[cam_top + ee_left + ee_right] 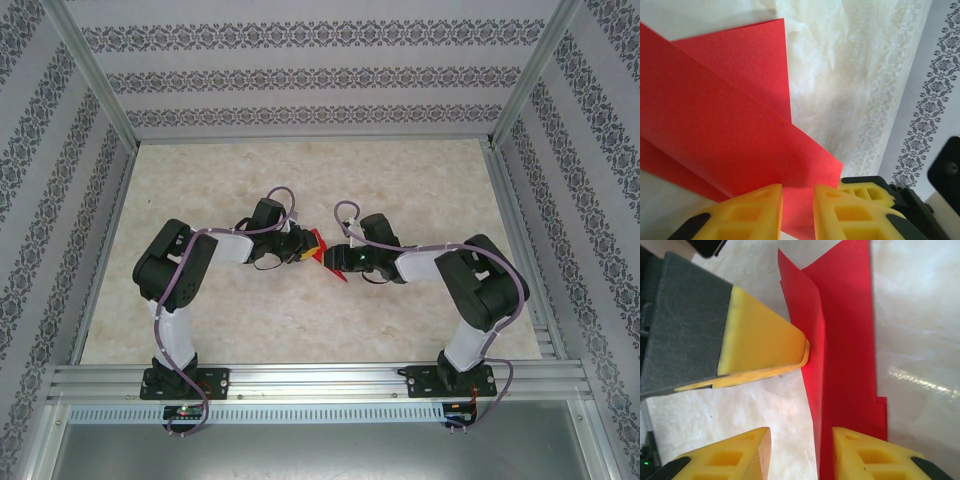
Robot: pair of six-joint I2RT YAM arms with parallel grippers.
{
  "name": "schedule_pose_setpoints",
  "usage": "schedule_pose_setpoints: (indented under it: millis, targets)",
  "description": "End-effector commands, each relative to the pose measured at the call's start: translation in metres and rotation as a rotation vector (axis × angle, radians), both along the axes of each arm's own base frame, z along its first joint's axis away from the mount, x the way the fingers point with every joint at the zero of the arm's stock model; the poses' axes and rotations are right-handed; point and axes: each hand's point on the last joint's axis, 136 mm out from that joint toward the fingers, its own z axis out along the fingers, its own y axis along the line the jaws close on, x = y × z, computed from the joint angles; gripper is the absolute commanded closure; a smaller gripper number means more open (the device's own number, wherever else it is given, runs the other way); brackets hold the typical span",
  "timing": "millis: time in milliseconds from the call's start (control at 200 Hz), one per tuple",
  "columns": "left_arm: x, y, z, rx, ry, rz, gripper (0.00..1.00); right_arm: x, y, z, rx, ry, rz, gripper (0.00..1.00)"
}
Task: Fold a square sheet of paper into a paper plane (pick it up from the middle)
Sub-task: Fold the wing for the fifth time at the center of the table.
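Nearest my left wrist camera sat the two yellow fingers (747, 217) of the left end effector (797, 195), set almost together with only a narrow slit between them. The red sheet of paper (730, 130) ran straight through that slit, but I read it as not yet pinched there. Ahead of those fingers the sheet spread out in overlapping folded layers, and one straight edge slanted away over the pale worktop (840, 75).

On the right wrist camera, the right end effector (801, 435) stood with its fingers well apart and gripped nothing. The long edge of the sheet lay in the gap, close against the inner side of one finger (875, 457). Just ahead of it a flap of the sheet stood up along a crease, and a yellow fingertip of the left end effector touched that flap from the side.

From overhead, the two end effectors faced each other tip to tip near the middle of the worktop. The paper was between them, and a small red corner poked out on the near side of the right one.
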Motion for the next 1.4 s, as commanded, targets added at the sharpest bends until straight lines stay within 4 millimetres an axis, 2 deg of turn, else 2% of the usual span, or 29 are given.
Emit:
schedule_pose_setpoints:
  millis: [0, 220, 550, 894, 1174, 1394]
  targets:
    - [0.004, -0.004, -0.002, 0.022, -0.023, -0.010, 0.76, 0.000, -0.003, 0.004, -0.116, -0.099, 0.051, 0.62]
    - [0.003, -0.003, -0.004, 0.027, -0.016, -0.012, 0.76, -0.012, 0.000, -0.008, -0.209, -0.156, 0.140, 0.67]
    - [0.003, -0.002, -0.004, 0.034, -0.014, -0.015, 0.76, -0.008, -0.010, -0.017, -0.287, -0.193, 0.136, 0.73]
    - [0.002, 0.000, -0.008, 0.061, -0.002, -0.014, 0.77, -0.002, -0.014, -0.013, -0.318, -0.237, 0.125, 0.69]
    - [0.004, 0.000, -0.012, 0.073, 0.011, -0.017, 0.78, -0.004, -0.009, -0.005, -0.347, -0.320, 0.168, 0.67]
    - [0.006, 0.000, -0.012, 0.077, 0.014, -0.019, 0.78, -0.002, -0.010, -0.010, -0.403, -0.344, 0.193, 0.67]
